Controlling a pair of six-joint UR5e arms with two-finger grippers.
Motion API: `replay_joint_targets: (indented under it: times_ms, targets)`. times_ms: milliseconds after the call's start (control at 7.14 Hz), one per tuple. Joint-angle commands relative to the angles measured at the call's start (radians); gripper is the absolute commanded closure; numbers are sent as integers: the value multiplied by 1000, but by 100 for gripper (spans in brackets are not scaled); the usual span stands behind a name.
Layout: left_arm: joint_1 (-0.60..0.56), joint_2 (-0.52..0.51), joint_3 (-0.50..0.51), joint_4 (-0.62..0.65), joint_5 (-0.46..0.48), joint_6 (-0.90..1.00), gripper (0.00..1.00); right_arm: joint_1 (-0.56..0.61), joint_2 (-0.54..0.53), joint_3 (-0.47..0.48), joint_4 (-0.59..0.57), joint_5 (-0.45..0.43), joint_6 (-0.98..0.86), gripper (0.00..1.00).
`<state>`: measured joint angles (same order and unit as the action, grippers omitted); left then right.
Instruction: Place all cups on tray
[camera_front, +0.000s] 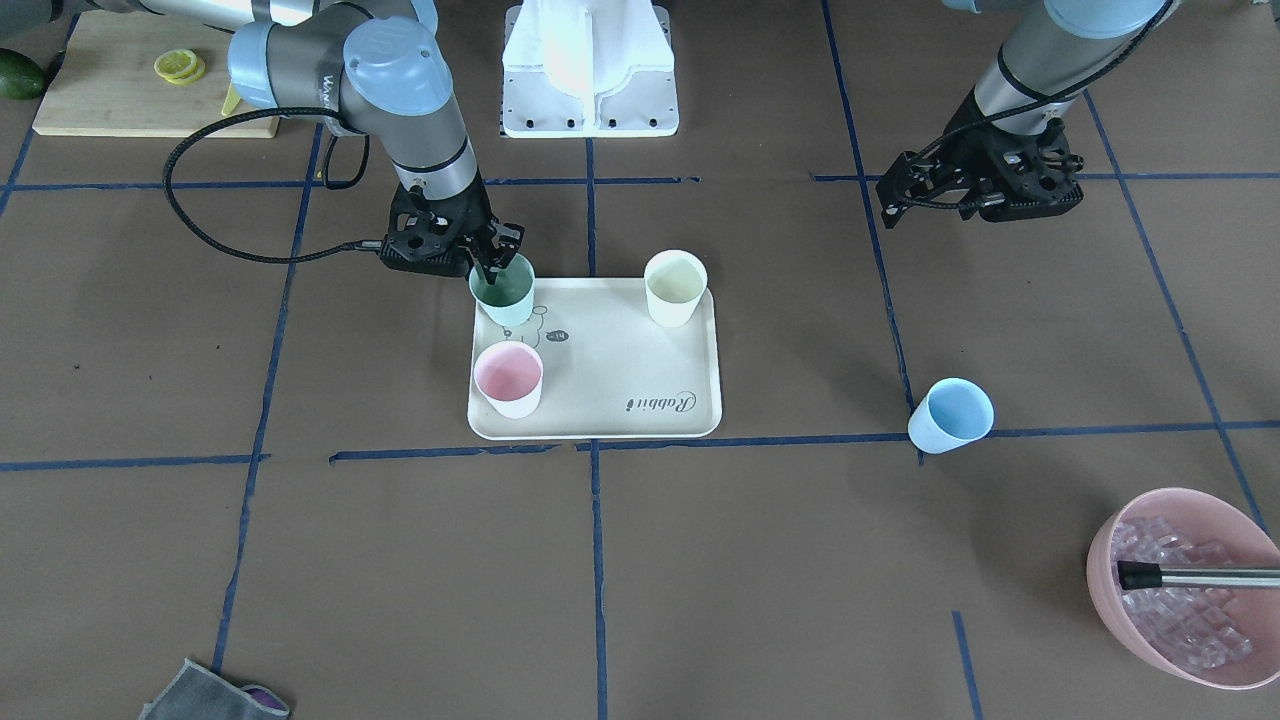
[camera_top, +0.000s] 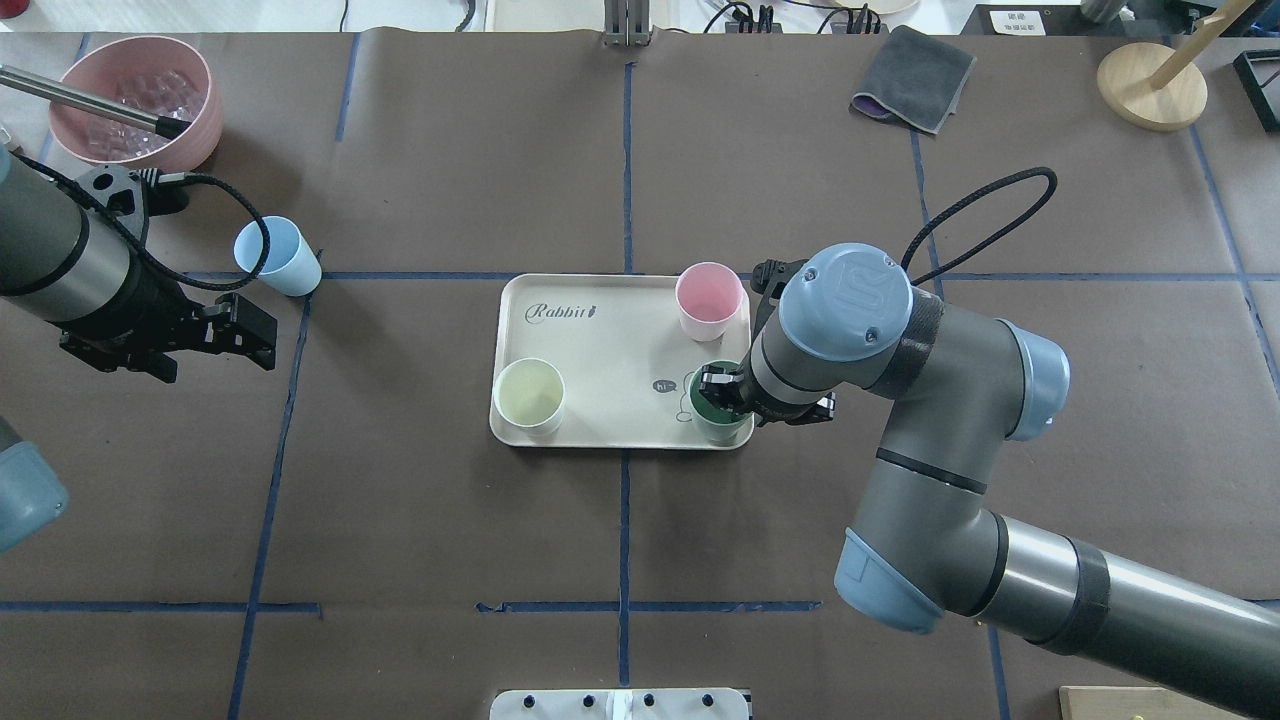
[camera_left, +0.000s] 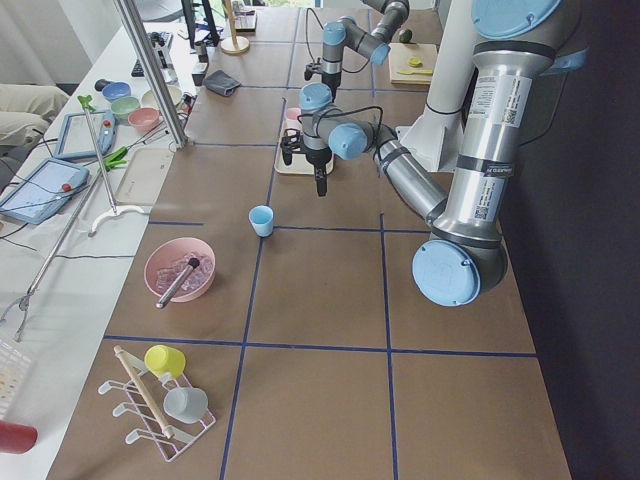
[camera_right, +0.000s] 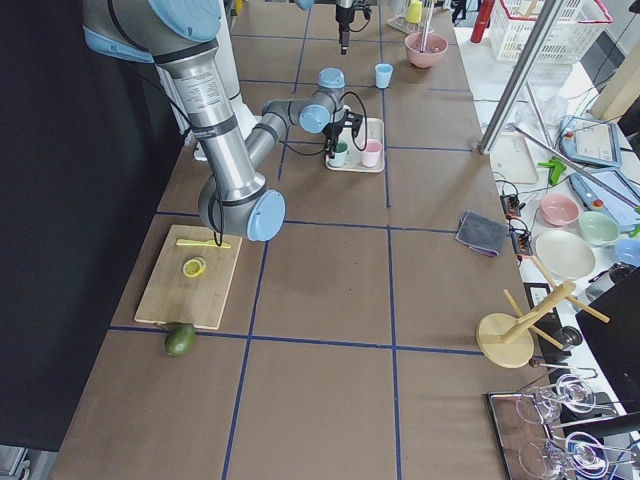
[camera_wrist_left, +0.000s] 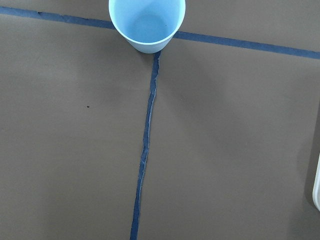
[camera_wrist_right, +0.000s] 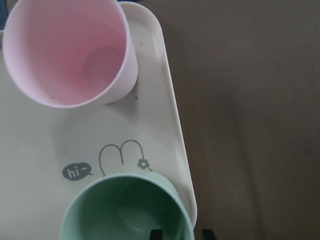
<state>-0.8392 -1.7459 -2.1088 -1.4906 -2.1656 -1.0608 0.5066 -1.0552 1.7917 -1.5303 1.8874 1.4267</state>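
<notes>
One green cup (camera_front: 510, 300), tray (camera_front: 610, 370) corner, rim between right hand (camera_front: 493, 268) fingers.

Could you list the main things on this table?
cups: four; mint green cup, pink cup and cream cup on tray, blue cup on table off it
tray: one, cream-beige, mid-table
bowl: one, pink, ice cubes and metal tool inside, table corner
cutting board: one, wooden, lemon slices on it, avocado beside
cloth: one, grey, table edge
right gripper: one, black, straddling mint green cup's rim
left gripper: one, black, open, over table
</notes>
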Motion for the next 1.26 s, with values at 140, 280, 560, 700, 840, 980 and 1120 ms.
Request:
replay_joint_targets:
  times_ms: [140,280,560,700,840,980,1120]
  targets:
    - [2,0,7,0,1,-1,0,65,12,0,-8,60,-64,1]
    - [3,0,7,-2,1,1,0,102,12,0,-8,84,-90,1]
    - [3,2,7,-2,1,7,0,250,-34,-2,-10,230,-303,1]
    - [3,2,7,-4,3,13,0,338,-79,-8,-8,298,-469,1]
    - [3,2,7,-11,-3,28,0,419,-112,-18,-28,338,-624,1]
    - [-1,3,9,-11,-6,141,0,491,-132,-17,-103,363,-796,1]
    - [-50,8,25,-1,-5,256,0,570,-167,-11,-184,380,-986,1]
